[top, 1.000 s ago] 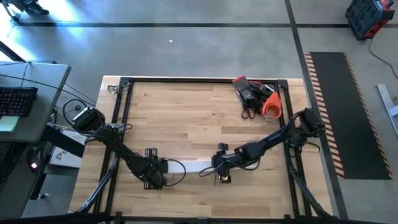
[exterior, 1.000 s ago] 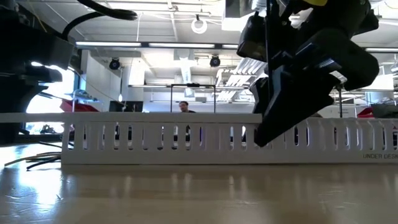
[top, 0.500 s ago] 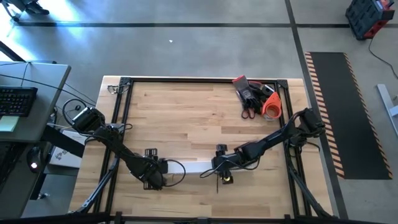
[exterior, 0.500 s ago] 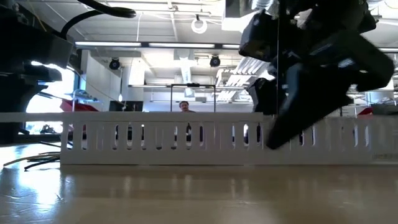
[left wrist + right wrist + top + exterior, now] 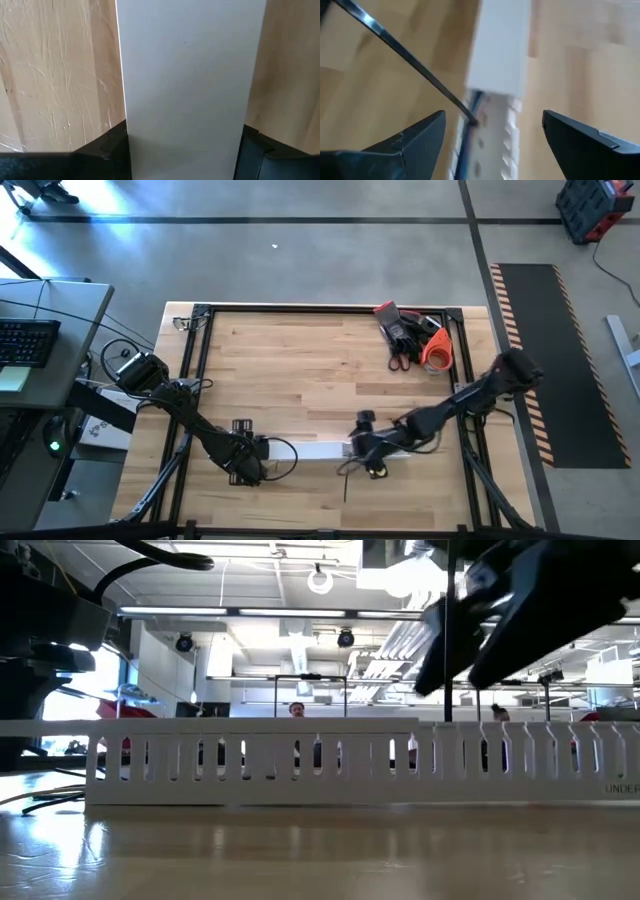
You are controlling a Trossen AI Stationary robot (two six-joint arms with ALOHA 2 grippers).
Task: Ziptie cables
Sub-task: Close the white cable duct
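A long white plastic channel (image 5: pixel 320 448) lies along the table near its front edge. My left gripper (image 5: pixel 243 463) is shut on its left end and points straight down. The cables show as wires inside the slotted part (image 5: pixel 465 145) where the white cover ends. A thin dark ziptie strip (image 5: pixel 420 70) sticks up from the channel at that spot (image 5: pixel 447 640). My right gripper (image 5: pixel 492 135) hovers open above the channel's right part (image 5: pixel 368 455), and its fingers touch nothing. My left gripper pinches the white channel across its width, one finger (image 5: pixel 112 150) on each long side (image 5: pixel 131 145). The fingers come from above, pointing down, and lie across the strip. The channel lies flat on the table.
A red, black and orange heap of tools (image 5: pixel 410 335) sits at the back right. A black frame (image 5: pixel 200 360) runs around the tabletop. The wood between the channel and the far edge is bare. A person (image 5: pixel 297 712) shows far off in the room behind.
My right gripper has opened wide. It has risen from the channel and drawn back a little toward the table's right edge, rolling slightly. The ziptie strip stays upright in the channel. My left gripper has kept still.
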